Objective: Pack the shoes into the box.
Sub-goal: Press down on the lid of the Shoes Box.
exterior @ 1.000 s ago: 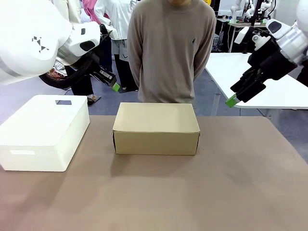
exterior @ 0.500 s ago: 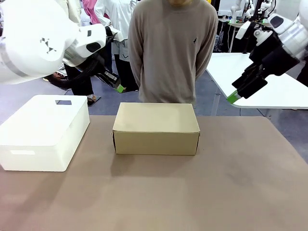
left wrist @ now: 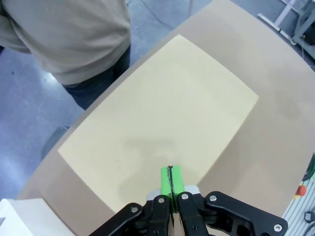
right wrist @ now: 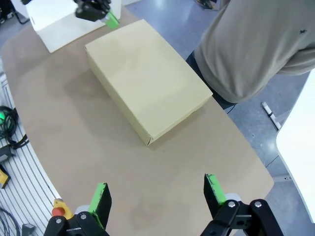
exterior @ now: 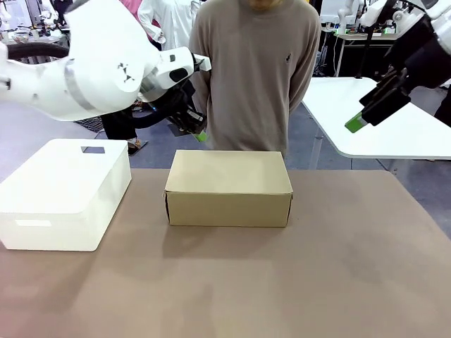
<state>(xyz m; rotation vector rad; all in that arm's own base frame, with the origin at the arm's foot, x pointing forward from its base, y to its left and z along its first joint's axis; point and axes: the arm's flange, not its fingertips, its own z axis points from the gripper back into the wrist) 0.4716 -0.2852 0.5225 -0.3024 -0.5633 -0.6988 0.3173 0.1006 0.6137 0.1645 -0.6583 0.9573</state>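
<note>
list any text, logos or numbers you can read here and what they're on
No readable words or numbers anywhere.
Left arm: small black triangle marks, a sign, not lettering.
Person's sweater: tiny dark chest emblem, too small to read.
White box: dark patch is a handle hole, not print.
Cardboard box: plain, no print.
</note>
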